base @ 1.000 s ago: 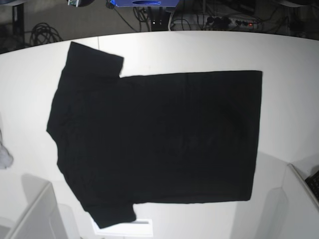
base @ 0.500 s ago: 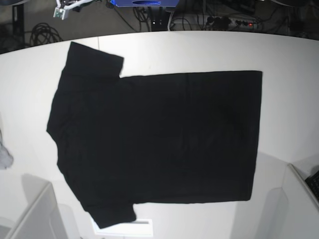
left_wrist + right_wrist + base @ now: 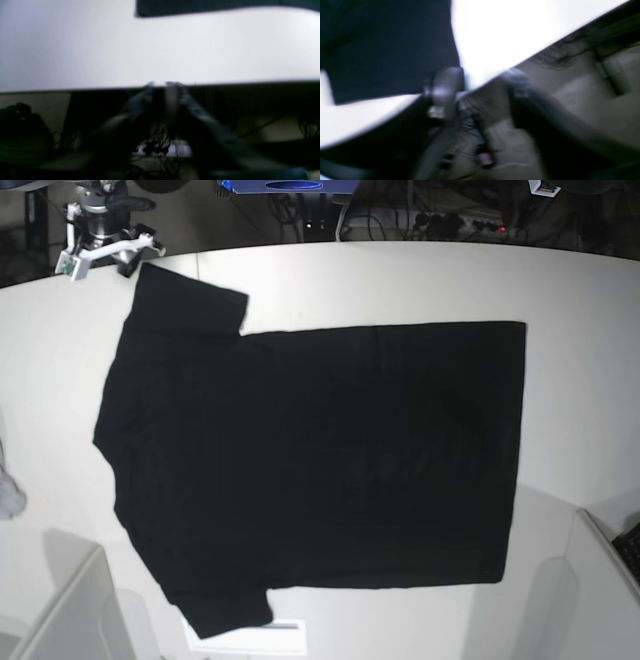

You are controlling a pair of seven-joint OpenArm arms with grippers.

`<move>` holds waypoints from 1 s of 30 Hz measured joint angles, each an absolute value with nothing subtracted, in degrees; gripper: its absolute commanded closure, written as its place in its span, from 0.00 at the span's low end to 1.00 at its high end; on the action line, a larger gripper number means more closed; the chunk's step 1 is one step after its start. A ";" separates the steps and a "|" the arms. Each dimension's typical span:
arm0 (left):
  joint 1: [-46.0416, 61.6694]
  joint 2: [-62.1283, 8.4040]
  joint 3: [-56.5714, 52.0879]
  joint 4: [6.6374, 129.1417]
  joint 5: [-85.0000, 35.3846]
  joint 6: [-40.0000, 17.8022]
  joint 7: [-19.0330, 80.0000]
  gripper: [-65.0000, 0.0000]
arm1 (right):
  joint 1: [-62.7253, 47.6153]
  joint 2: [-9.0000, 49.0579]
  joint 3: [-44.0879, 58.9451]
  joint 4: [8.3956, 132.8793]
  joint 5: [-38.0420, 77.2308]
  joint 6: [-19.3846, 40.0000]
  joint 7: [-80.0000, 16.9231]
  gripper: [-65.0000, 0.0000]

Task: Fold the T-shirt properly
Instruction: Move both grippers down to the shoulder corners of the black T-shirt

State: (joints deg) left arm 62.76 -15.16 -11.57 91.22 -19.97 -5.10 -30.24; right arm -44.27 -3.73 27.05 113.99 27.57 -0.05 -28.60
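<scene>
The black T-shirt (image 3: 310,460) lies spread flat on the white table (image 3: 400,280), plain side up, with its sleeves at the left and its hem at the right. My right gripper (image 3: 100,252) hovers at the table's far left corner, just beside the upper sleeve. In the right wrist view it (image 3: 482,85) is open and empty, with the shirt's (image 3: 382,45) edge under one finger (image 3: 445,92). My left gripper (image 3: 162,86) is blurred, its tips close together and empty, off the table's far edge. The shirt's corner (image 3: 212,6) is well ahead of it. Only a bit of that arm (image 3: 545,187) shows in the base view.
A small grey-white cloth scrap (image 3: 8,495) lies at the left edge. White box walls stand at the bottom left (image 3: 70,610) and bottom right (image 3: 600,580). A white label (image 3: 270,638) shows by the lower sleeve. Cables and a power strip (image 3: 460,222) lie behind the table.
My right gripper has moved from the top edge to the table's far left corner beside the sleeve. A bit of the left arm has appeared at the top right. The shirt has not moved.
</scene>
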 measured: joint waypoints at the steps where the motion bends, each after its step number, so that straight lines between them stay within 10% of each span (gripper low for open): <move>1: 62.70 -15.18 -11.57 91.61 -20.78 -5.10 -29.91 0.56 | -43.53 -3.66 28.40 114.02 30.48 -0.01 -30.11 0.25; 5: 62.72 -15.92 -13.08 94.70 -26.15 -5.15 -29.39 0.38 | -39.48 -0.30 34.96 113.30 41.71 3.11 -36.82 0.29; 18: 62.70 -26.06 -12.84 101.62 -49.56 -9.82 -28.84 0.38 | -21.71 0.78 49.12 97.78 51.44 12.60 -56.58 0.29; 30: 52.14 -18.15 -28.58 98.19 -56.25 -24.47 1.98 0.38 | -22.31 3.44 41.56 90.98 53.69 16.03 -53.47 0.29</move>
State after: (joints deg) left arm 52.14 -18.15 -28.58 98.19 -56.25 -24.47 1.98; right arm -22.31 3.44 41.56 90.98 53.69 16.03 -53.47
